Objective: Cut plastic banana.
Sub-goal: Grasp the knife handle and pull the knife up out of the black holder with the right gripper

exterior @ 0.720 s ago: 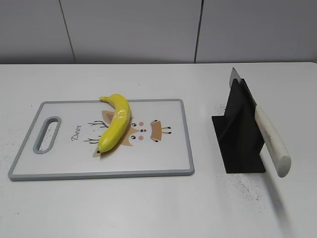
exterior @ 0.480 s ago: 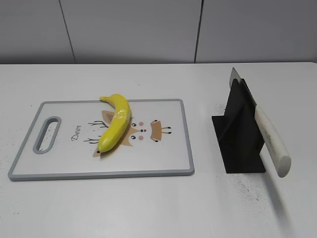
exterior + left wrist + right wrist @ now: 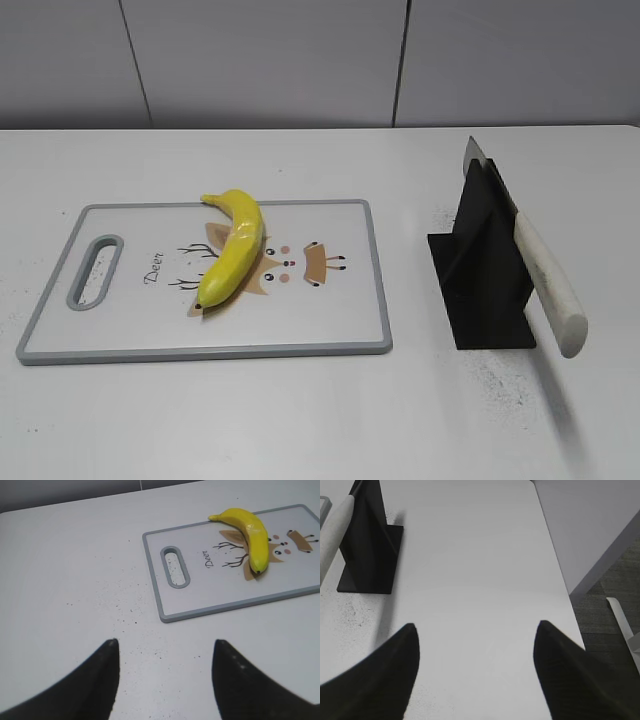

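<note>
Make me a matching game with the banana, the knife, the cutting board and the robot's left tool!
Things:
1. plastic banana
2. knife
3. cutting board
4. left tool

States:
A. propped in a black stand
B. open, above bare table, holding nothing
C. lying on the deer picture
D. flat on the white table, with a slot handle

Pairs: 1-C, 2-A, 3-D, 4-B

Glossy yellow plastic banana [image 3: 234, 250] with a dark tip. White cutting board [image 3: 120, 320], grey-rimmed, printed with a tan cartoon deer [image 3: 300, 265] and black "Deer" lettering. Black knife stand [image 3: 485, 270]; cream-handled knife [image 3: 545, 275]. White tabletop [image 3: 300, 420], black-speckled.
</note>
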Motion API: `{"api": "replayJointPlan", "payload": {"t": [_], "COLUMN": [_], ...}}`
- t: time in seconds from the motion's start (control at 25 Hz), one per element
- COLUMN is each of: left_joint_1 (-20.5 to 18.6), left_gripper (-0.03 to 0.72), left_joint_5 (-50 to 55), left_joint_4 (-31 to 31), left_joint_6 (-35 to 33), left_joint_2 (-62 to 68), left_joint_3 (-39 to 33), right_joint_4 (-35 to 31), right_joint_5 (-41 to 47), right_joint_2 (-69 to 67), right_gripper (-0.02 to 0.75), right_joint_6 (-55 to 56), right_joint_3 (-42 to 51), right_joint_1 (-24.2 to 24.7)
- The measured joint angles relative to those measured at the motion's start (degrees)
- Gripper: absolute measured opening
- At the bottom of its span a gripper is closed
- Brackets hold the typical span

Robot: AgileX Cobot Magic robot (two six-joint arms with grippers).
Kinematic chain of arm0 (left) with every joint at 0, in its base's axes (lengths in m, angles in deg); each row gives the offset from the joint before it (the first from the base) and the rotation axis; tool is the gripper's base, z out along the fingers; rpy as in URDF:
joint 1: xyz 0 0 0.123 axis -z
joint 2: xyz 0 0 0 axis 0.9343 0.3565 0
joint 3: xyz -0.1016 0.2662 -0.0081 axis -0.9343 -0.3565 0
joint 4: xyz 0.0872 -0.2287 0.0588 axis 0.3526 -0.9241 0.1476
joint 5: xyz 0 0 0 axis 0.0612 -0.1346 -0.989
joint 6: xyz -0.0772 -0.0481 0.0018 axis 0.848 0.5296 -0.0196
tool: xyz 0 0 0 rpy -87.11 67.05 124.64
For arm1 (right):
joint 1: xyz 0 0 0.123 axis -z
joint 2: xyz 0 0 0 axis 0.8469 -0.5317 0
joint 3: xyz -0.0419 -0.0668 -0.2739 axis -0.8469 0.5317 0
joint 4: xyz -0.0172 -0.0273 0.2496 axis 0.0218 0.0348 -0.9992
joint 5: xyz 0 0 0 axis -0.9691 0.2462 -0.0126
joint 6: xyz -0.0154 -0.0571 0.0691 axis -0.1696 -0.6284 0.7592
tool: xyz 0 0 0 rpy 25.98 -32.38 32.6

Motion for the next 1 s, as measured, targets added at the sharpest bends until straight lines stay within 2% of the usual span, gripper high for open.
{"api": "replayJointPlan", "payload": {"t": [0.72,1.0], "left_joint_1": [0.0,0.0], "left_gripper": [0.561,0.561], "left_joint_5": [0.0,0.0], "left_joint_4": [0.0,0.0], "left_joint_6": [0.0,0.0], "left_joint_2": [0.0,0.0], "left_joint_3": [0.0,0.0], "right_joint_4": [0.07,-4.23], "right_joint_5": [0.0,1.52], "right_joint_2": [-0.08,-12.07], "right_gripper": [0.54,0.54], "right_joint_6": [0.63,1.52], "right_joint_3": [0.0,-3.44], "right_joint_1": [0.0,0.0]}}
